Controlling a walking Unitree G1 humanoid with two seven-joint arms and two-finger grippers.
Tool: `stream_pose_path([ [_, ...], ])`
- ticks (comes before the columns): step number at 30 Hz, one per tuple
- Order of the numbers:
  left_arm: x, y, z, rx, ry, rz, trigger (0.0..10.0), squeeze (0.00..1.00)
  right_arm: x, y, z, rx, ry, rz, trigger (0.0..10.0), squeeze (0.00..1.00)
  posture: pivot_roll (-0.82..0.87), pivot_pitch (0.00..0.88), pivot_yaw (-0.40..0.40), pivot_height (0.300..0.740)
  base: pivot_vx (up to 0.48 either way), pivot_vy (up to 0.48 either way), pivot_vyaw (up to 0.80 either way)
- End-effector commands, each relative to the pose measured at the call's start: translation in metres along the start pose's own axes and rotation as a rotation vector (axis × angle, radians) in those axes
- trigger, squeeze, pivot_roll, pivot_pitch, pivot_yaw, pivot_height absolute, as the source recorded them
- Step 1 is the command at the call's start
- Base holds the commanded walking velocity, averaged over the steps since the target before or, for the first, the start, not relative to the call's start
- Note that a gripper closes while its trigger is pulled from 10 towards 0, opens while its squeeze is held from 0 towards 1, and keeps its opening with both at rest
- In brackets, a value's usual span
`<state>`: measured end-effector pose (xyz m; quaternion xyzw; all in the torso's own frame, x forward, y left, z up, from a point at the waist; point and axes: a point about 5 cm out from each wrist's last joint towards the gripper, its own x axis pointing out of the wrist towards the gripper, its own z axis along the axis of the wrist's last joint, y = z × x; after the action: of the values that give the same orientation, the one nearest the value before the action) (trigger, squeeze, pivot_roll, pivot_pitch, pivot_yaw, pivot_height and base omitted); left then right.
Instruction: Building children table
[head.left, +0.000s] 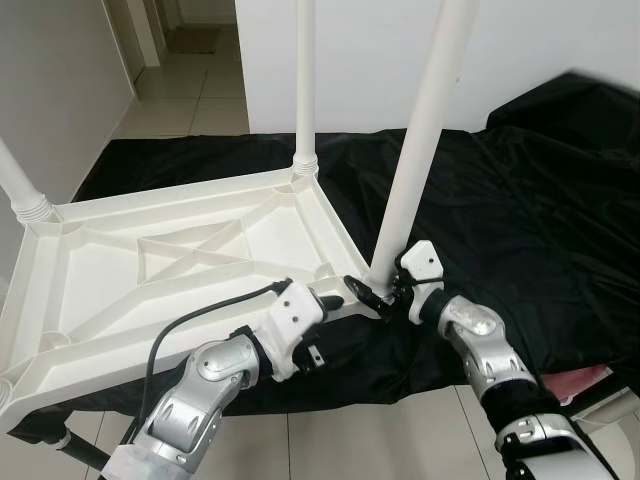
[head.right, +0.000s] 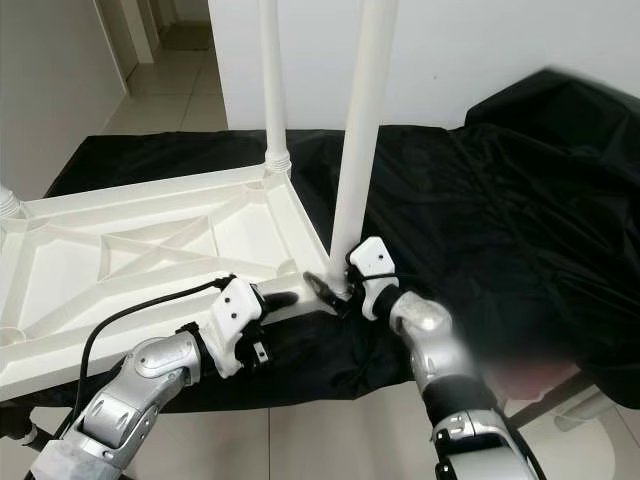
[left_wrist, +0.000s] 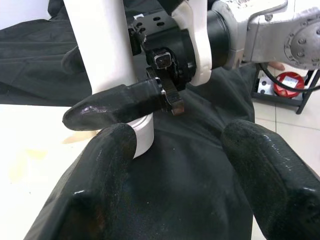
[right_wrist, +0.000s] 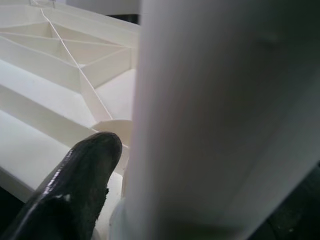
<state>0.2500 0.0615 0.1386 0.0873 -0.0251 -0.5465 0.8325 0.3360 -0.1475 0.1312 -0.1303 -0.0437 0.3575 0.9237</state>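
The white plastic children's tabletop (head.left: 170, 270) lies upside down on a surface draped in black cloth (head.left: 520, 210), ribs facing up. Legs already stand at the far corner (head.left: 305, 90) and the left corner (head.left: 20, 190). A third leg (head.left: 420, 140) rises tilted from the near right corner socket, so the step in hand looks like seating this leg. The right claw (head.left: 385, 290) stands open around it just above the socket, one finger (right_wrist: 75, 190) clear of the tube. The left claw (head.left: 335, 300) waits just beside it at the tabletop's edge, its fingers (left_wrist: 107, 165) spread wide and holding nothing. Next, I judge, the leg needs straightening upright and pressing or twisting down into the socket while the tabletop is kept steady.
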Motion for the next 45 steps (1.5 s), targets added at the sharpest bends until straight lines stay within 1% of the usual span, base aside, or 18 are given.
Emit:
stream_pose_path([
  [1,0.000,-0.001,-0.003,0.011,0.026,-0.016,10.0,0.00,-0.001,0.000,-0.004,-0.005,0.020,0.017,3.6,0.00,0.02,0.000,0.020,0.740,0.000,0.000,0.00],
  [3,0.000,0.000,-0.002,0.014,0.027,-0.019,10.0,0.00,-0.001,0.000,-0.006,0.001,0.024,0.025,0.0,0.00,0.02,0.000,0.020,0.740,0.000,0.000,0.00],
  [13,0.002,0.000,-0.001,-0.011,0.014,-0.016,10.0,0.00,-0.003,0.003,-0.009,0.021,0.032,0.042,0.0,0.00,0.01,0.000,0.018,0.740,0.000,0.000,0.00],
  [14,0.002,-0.001,-0.002,-0.014,0.014,-0.015,10.0,0.00,-0.003,0.003,-0.010,0.034,0.029,0.032,8.6,0.00,0.00,0.000,0.017,0.740,0.000,0.000,0.00],
  [15,0.002,-0.002,-0.003,-0.012,0.017,-0.014,10.0,0.00,-0.004,0.004,-0.010,0.046,0.022,0.029,10.0,0.00,0.00,0.000,0.017,0.740,0.000,0.000,0.00],
  [18,0.002,-0.003,-0.003,-0.011,0.018,-0.013,10.0,0.00,-0.005,0.005,-0.010,0.056,0.017,0.022,10.0,0.00,0.00,0.000,0.017,0.740,0.000,0.000,0.00],
  [20,0.002,-0.003,-0.004,-0.014,0.017,-0.003,10.0,0.00,-0.006,0.002,-0.011,0.089,0.010,-0.052,10.0,0.00,0.00,0.000,0.017,0.740,0.000,0.000,0.00],
  [25,0.002,-0.002,-0.004,-0.015,0.018,0.005,10.0,0.00,-0.004,-0.001,-0.009,0.134,-0.008,-0.139,10.0,0.00,0.00,0.000,0.017,0.740,0.000,0.000,0.00],
  [26,0.002,0.001,-0.004,-0.015,0.017,0.019,10.0,0.00,-0.001,0.000,-0.008,0.168,0.002,-0.257,10.0,0.00,-0.01,0.000,0.021,0.740,0.000,0.000,0.00],
  [28,0.002,0.003,-0.004,-0.016,0.014,0.025,10.0,0.00,0.001,0.001,-0.009,0.179,0.012,-0.309,10.0,0.00,-0.01,0.000,0.021,0.740,0.000,0.000,0.00],
  [33,0.002,0.003,-0.004,-0.017,0.012,0.027,10.0,0.00,0.002,0.005,-0.009,0.190,0.014,-0.337,10.0,0.00,-0.01,0.000,0.020,0.740,0.000,0.000,0.00],
  [35,0.003,0.001,-0.004,-0.018,0.010,0.025,10.0,0.00,0.004,0.011,-0.008,0.190,0.020,-0.369,10.0,0.00,-0.02,0.000,0.022,0.740,0.000,0.000,0.00],
  [36,0.004,-0.002,-0.005,-0.026,0.007,0.021,10.0,0.00,0.007,0.027,-0.010,0.261,0.035,-0.544,10.0,0.00,-0.03,0.000,0.024,0.740,0.000,0.000,0.00],
  [37,0.004,-0.002,-0.005,-0.026,0.007,0.021,10.0,0.00,0.007,0.027,-0.010,0.261,0.035,-0.544,10.0,0.00,-0.03,0.000,0.024,0.740,0.000,0.000,0.00],
  [40,0.006,-0.004,-0.006,-0.029,0.008,0.016,10.0,0.00,0.008,0.042,-0.014,0.332,0.063,-0.756,10.0,0.00,-0.03,0.000,0.017,0.740,0.000,0.000,0.00],
  [41,0.006,-0.004,-0.006,-0.029,0.008,0.016,10.0,0.00,0.008,0.042,-0.014,0.332,0.063,-0.756,10.0,0.00,-0.03,0.000,0.017,0.740,0.000,0.000,0.00],
  [42,0.006,-0.004,-0.006,-0.028,0.008,0.014,10.0,0.00,0.010,0.049,-0.016,0.348,0.072,-0.786,10.0,0.00,-0.02,0.000,0.012,0.740,0.000,0.000,0.00],
  [45,0.007,-0.004,-0.006,-0.027,0.007,0.015,10.0,0.00,0.017,0.060,-0.013,0.373,0.072,-0.737,10.0,0.00,-0.02,0.000,0.011,0.740,0.000,0.000,0.00],
])
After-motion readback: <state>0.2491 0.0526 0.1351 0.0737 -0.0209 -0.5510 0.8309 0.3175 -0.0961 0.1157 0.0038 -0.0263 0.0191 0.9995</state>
